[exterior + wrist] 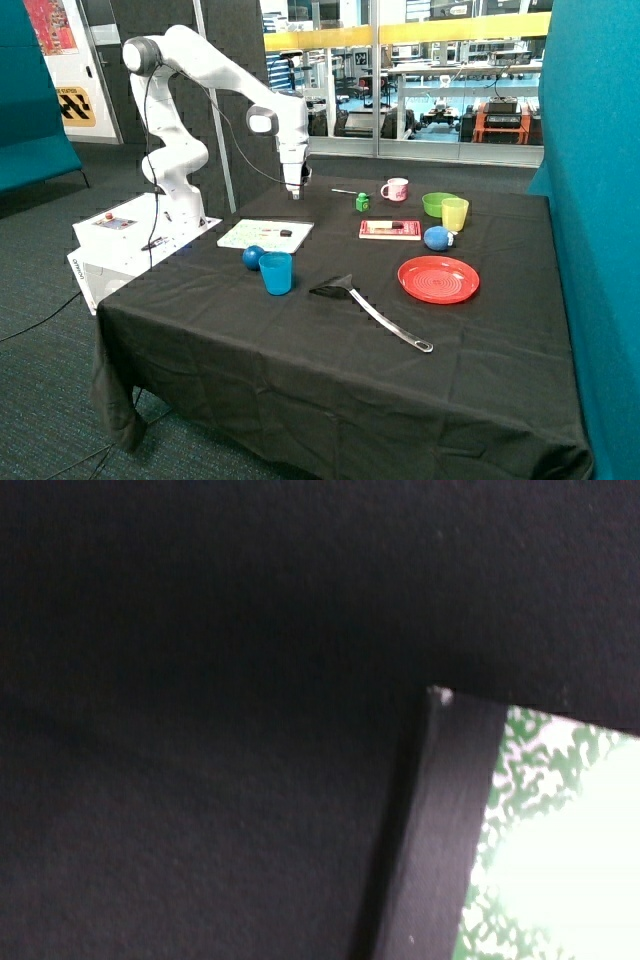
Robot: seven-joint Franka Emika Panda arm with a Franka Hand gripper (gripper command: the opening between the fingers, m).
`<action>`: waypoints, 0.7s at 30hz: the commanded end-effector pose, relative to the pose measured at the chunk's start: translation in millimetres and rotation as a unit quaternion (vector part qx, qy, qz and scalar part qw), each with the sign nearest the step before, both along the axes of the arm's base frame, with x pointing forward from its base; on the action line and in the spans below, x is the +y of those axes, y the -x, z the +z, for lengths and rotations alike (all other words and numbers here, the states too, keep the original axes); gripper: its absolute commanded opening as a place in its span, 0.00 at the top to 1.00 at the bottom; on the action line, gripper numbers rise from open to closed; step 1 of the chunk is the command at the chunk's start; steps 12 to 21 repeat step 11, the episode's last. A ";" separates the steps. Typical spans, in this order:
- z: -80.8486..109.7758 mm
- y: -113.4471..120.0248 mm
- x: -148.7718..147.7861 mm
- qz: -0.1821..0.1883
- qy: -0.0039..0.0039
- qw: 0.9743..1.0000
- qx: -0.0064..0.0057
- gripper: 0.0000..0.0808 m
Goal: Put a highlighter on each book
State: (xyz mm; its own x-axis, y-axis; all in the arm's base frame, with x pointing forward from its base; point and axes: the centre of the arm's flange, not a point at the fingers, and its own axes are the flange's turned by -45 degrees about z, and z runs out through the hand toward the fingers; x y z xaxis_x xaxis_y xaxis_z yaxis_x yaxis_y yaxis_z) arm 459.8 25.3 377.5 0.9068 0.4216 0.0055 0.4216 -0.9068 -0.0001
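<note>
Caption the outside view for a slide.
Franka gripper hovers behind the white book, a highlighter on it and another on the red book.

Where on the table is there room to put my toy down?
The big bare stretch of black tablecloth in front of the blue cup and spatula is free. It is crowded near the red plate, red book, pink mug and green bowl.

gripper (pixel 294 193) above table, near white book (pixel 265 234) | highlighter (pixel 392 225) on red book (pixel 390 230)
</note>
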 end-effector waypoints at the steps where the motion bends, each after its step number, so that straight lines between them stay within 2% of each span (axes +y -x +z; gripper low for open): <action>1: 3.4 -17.5 14.8 0.011 0.001 1.000 0.002 0.27; 21: 4.0 -21.8 15.2 0.014 0.001 1.000 0.002 0.27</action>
